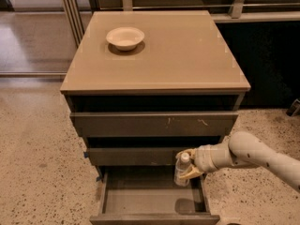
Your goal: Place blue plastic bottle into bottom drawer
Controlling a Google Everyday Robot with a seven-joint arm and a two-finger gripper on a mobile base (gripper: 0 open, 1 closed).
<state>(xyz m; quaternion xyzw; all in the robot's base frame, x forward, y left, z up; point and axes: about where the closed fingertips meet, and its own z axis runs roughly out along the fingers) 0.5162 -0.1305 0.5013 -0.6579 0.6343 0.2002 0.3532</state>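
Observation:
The blue plastic bottle (182,171), clear with a white cap, stands upright in the back right corner of the open bottom drawer (140,201). My gripper (189,163) reaches in from the right and is shut on the bottle, one finger near the cap and one on the body. I cannot tell whether the bottle's base rests on the drawer's grey floor. The middle drawer (136,156) and the scratched upper drawer (154,124) are pushed in above it.
A cream bowl (125,37) sits on the cabinet top (187,55) at the back left. Speckled floor lies on both sides of the cabinet. A dark panel and railing stand behind on the right, and my arm (262,157) crosses the lower right.

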